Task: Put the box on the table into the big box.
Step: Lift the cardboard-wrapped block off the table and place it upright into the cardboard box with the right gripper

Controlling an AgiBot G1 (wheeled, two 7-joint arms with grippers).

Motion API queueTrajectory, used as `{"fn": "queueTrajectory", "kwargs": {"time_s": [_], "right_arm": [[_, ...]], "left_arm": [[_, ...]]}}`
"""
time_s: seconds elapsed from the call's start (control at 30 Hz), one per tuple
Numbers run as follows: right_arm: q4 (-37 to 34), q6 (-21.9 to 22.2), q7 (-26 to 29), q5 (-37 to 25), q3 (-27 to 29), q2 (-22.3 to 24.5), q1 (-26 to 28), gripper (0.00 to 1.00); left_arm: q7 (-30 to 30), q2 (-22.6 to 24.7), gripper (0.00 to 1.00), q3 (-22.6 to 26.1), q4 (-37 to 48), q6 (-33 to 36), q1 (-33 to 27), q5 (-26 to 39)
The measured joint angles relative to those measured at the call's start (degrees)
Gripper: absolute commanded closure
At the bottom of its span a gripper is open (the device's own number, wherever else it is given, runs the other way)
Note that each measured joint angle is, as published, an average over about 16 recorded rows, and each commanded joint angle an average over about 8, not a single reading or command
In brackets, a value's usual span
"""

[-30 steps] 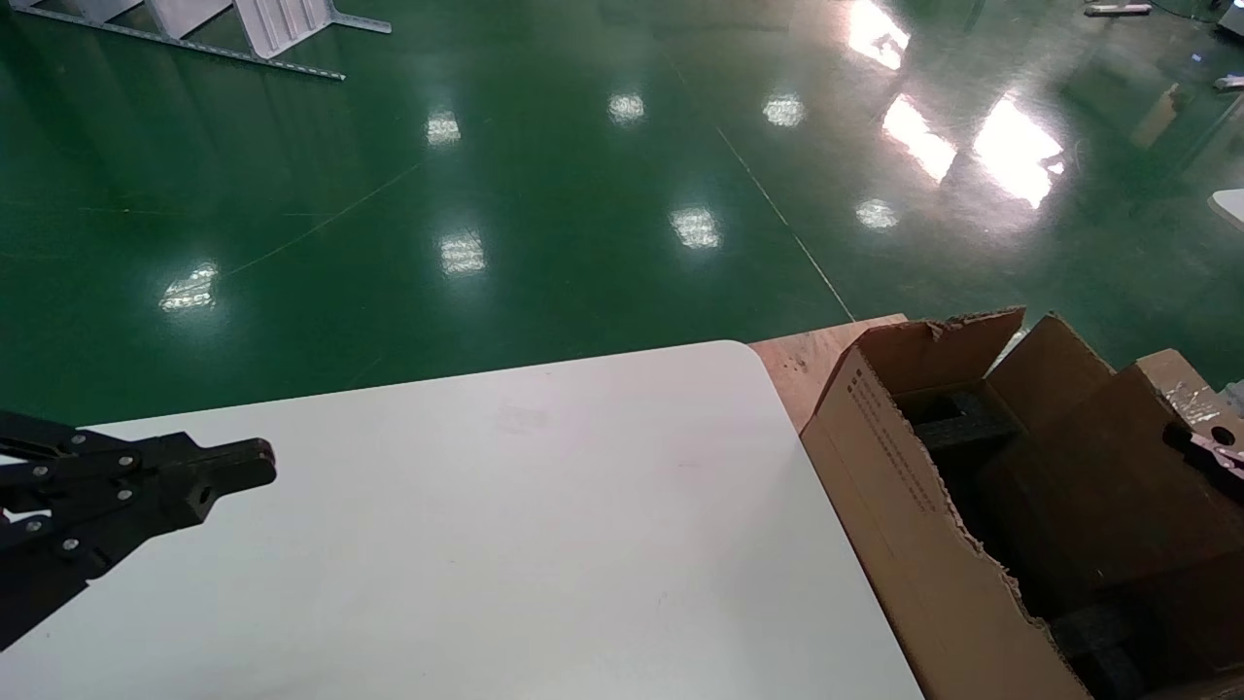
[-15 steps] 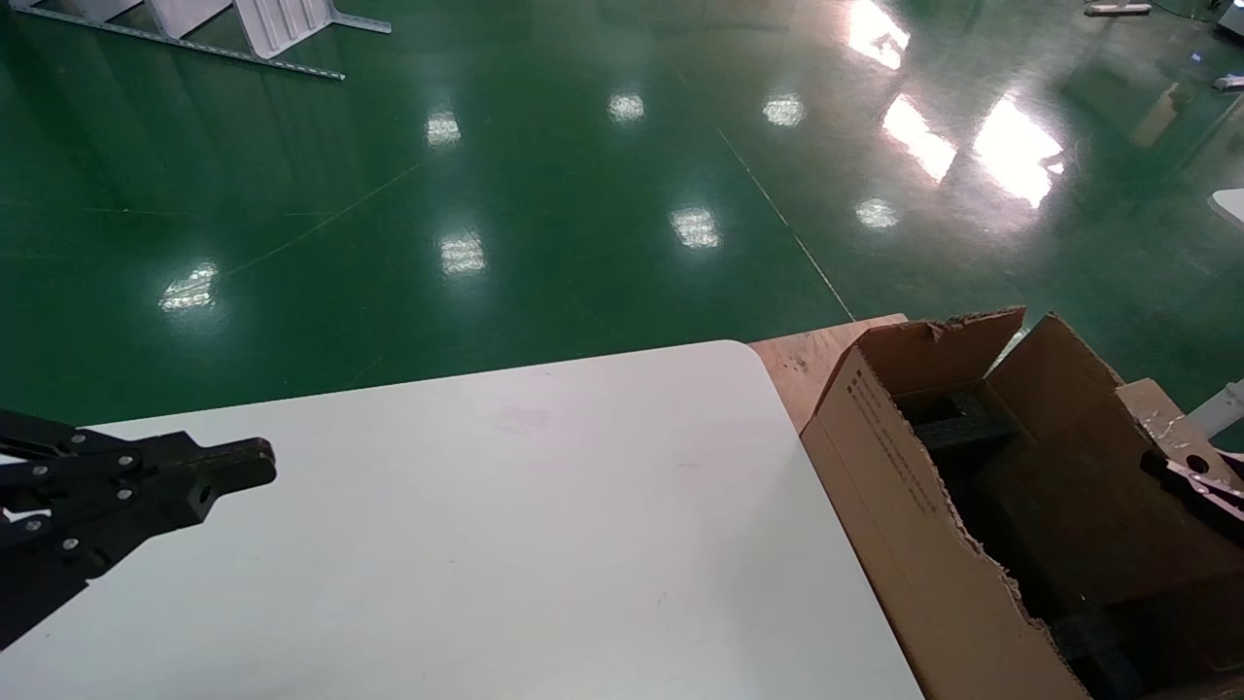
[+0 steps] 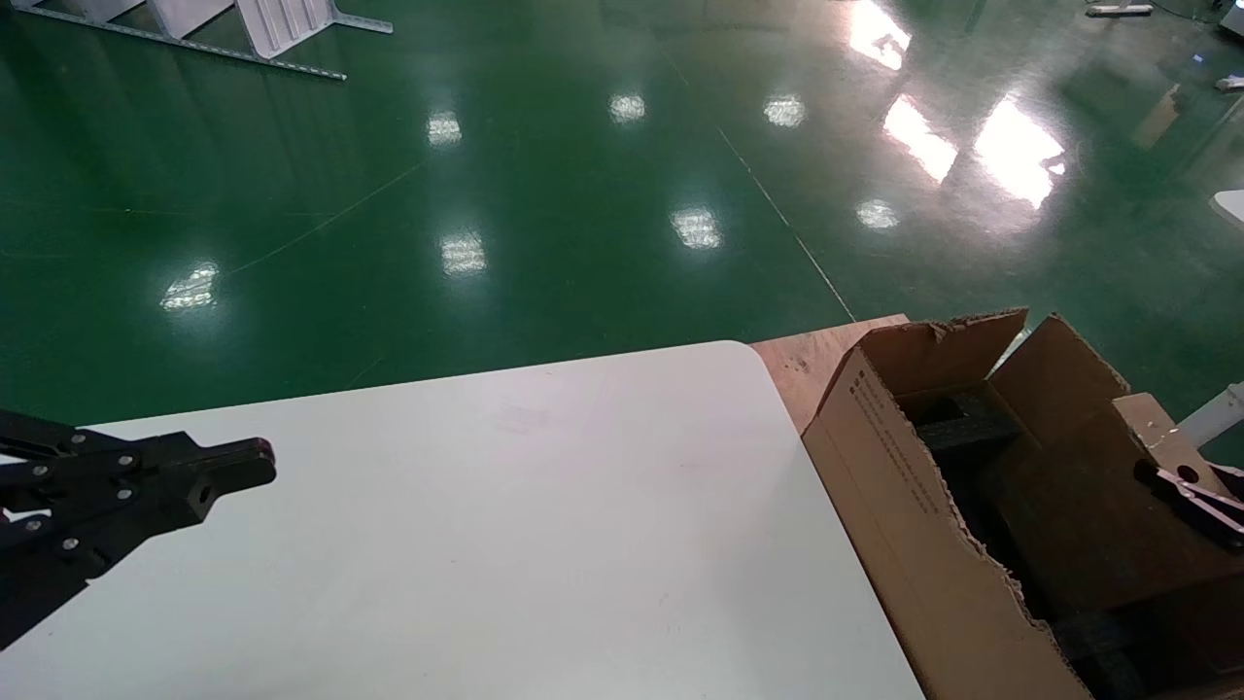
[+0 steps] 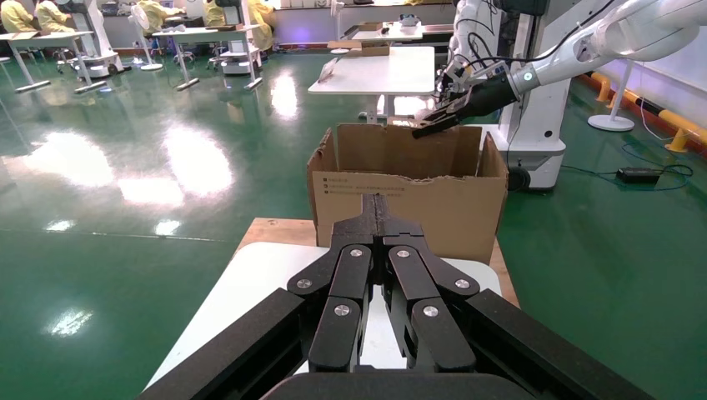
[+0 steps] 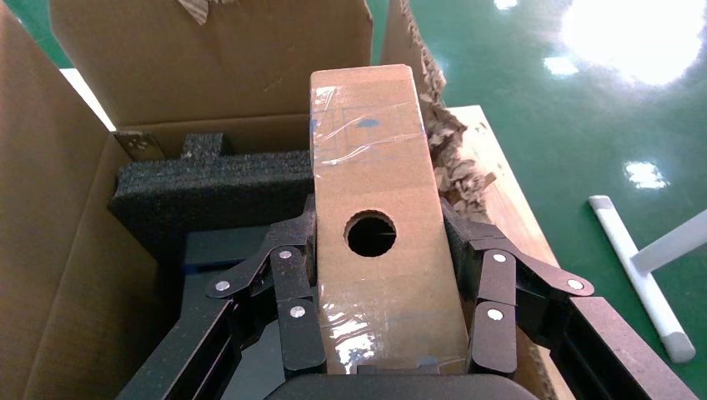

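My right gripper (image 5: 379, 218) is shut on the small brown box (image 5: 367, 133), with black fingers (image 5: 292, 275) on its two taped sides and its round hole facing up. It holds the box over the open big box (image 5: 58, 208), above the black foam (image 5: 208, 183). In the head view the gripper (image 3: 1181, 491) and the small box (image 3: 1152, 418) are at the big box's (image 3: 904, 506) right side. My left gripper (image 3: 258, 462) is shut and empty, parked over the left of the white table (image 3: 505, 544); it also shows in the left wrist view (image 4: 377, 204).
The carton stands on a wooden board (image 3: 807, 355) against the table's right edge. Its flaps (image 3: 1054, 365) stand upright with ragged edges. A white leg (image 3: 1210, 413) shows beyond the carton. Green floor lies all round, with a white metal frame (image 3: 243, 29) far off.
My right gripper with the small box has moved a little left and lower over the big box. The left arm has not moved.
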Motion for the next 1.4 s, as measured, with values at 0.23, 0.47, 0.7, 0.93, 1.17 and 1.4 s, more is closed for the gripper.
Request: {"fn": "queueTrajectory", "kwargs": {"time_s": [0.23,0.47,0.7,0.93,1.17,1.4], "right_arm": [[1.9,3.0,0.0,-1.0,-0.9,-0.5,0.7,1.0],[4.0,6.3,-0.1,-2.0,-1.7,-1.0,1.2,1.0],[6.0,9.0,0.3,-2.9,-2.4,-1.3,1.1,1.0],[7.9,10.2,0.4,-3.4,-2.7,-1.0,0.8,0.93],[9.6,10.3,-0.2,-3.9,-3.1,-0.3,0.9,0.06],[10.4,10.2,-0.7,-4.5,-3.4,0.0,1.0,0.0]], "left_arm": [[0.0,0.0,1.0,0.0,0.0,0.0,0.0,0.0],[0.0,0.0,1.0,0.0,0.0,0.0,0.0,0.0],[0.0,0.0,1.0,0.0,0.0,0.0,0.0,0.0],[0.0,0.0,0.59,0.0,0.0,0.0,0.0,0.0],[0.0,0.0,0.0,0.0,0.0,0.0,0.0,0.0],[0.0,0.0,0.0,0.0,0.0,0.0,0.0,0.0]]}}
